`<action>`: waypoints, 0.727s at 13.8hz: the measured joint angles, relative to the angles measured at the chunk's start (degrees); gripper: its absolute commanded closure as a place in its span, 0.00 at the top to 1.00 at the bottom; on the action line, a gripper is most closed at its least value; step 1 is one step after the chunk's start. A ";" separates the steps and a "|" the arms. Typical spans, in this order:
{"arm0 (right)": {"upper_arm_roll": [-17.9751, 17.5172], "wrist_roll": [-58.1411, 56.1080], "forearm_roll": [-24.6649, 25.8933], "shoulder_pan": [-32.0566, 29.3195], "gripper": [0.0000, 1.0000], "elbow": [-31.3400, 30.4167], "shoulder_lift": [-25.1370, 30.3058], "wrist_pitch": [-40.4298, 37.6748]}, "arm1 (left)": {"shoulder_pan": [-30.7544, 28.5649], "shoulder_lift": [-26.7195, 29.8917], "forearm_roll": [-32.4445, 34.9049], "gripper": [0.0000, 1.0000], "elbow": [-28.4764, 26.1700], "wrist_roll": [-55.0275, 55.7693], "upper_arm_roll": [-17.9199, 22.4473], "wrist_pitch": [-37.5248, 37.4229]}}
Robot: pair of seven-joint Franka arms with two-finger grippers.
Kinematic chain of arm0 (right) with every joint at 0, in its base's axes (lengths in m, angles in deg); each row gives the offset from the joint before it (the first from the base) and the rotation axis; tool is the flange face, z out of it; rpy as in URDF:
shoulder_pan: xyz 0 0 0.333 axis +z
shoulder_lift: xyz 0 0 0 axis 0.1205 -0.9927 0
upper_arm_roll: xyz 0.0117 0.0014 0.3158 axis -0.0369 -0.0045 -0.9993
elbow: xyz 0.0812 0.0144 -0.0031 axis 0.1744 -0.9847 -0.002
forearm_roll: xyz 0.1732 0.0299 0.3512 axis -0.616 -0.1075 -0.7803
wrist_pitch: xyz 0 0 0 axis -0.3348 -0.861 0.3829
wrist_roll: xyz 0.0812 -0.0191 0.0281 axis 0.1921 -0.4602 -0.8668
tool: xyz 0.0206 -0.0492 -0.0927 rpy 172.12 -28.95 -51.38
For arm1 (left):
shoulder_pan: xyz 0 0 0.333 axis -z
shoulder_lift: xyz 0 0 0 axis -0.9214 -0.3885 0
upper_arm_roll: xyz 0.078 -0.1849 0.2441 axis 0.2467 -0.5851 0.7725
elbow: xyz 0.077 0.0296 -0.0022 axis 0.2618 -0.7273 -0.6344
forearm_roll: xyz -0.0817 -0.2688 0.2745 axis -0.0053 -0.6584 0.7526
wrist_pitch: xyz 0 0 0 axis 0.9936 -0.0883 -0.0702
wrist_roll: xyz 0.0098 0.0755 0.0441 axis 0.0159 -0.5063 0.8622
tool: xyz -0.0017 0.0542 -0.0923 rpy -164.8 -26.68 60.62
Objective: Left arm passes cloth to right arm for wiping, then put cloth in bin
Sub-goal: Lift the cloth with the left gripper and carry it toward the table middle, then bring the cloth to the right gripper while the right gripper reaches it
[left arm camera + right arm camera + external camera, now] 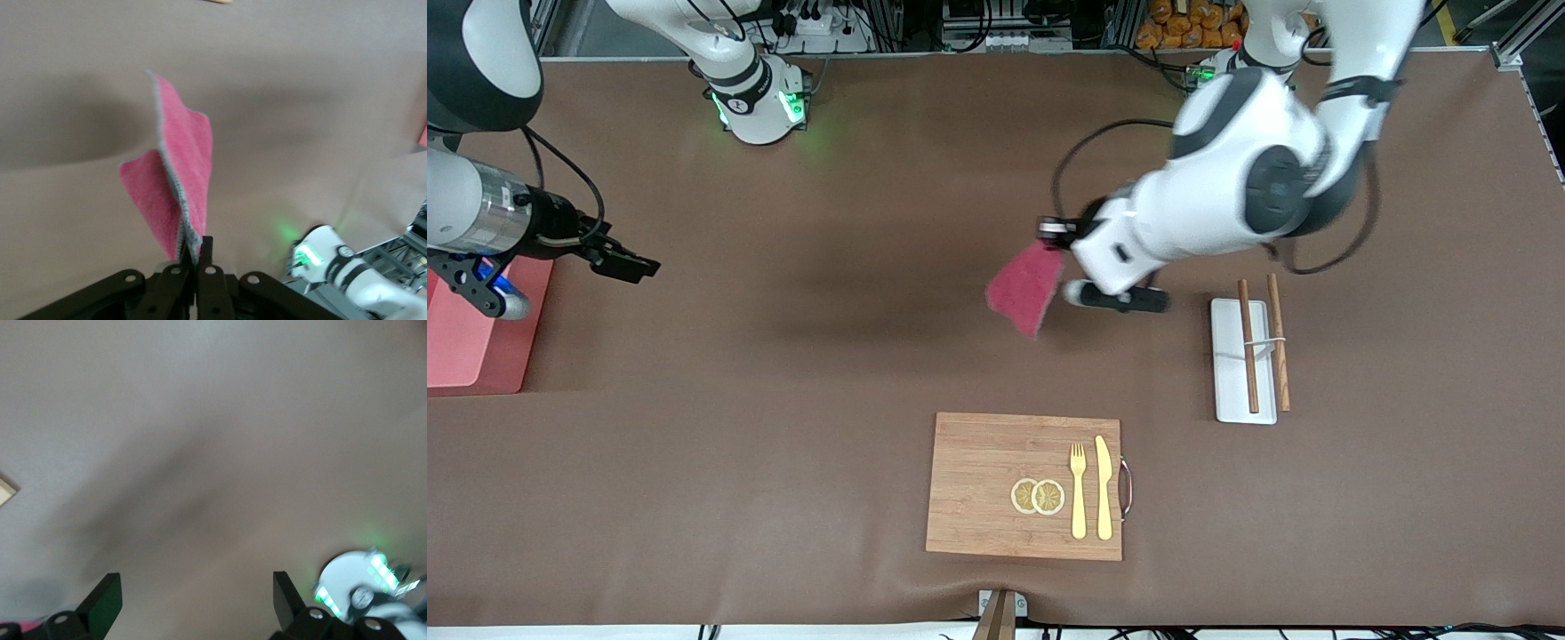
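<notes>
The dark pink-red cloth (1026,289) hangs in the air over the middle of the brown table, pinched at one edge by my left gripper (1056,238), which is shut on it. Seen from the left wrist, the cloth (181,180) stands up from the closed left gripper (195,252). My right gripper (633,265) hovers open and holds nothing, over the table at the right arm's end, beside the salmon-pink bin (480,347). The right wrist view shows the right gripper (193,597) with its fingers wide apart above bare table.
A wooden board (996,444) with a gold fork (1079,489), a gold knife (1104,487) and two lemon slices (1038,496) lies near the front camera. A white tray (1232,391) with two brown chopsticks (1248,356) lies toward the left arm's end.
</notes>
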 measured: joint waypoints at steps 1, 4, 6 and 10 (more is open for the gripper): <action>0.11 4.36 -2.59 -0.03 1.00 -0.04 -0.48 -1.12 | 2.18 -0.87 -0.73 0.00 0.46 2.26 -0.03 2.75; 0.09 18.49 -11.29 -0.03 1.00 -0.25 -3.56 -2.74 | 6.87 -1.97 -2.41 0.00 1.78 8.65 -0.07 10.59; -0.02 23.27 -16.80 0.12 1.00 -0.55 -6.20 -3.52 | 8.10 -2.05 -6.42 0.00 2.17 10.78 -0.21 16.82; -0.11 30.51 -30.01 0.68 1.00 -1.33 -10.60 -3.57 | 11.70 -2.18 -8.66 0.00 2.34 17.80 -0.34 26.43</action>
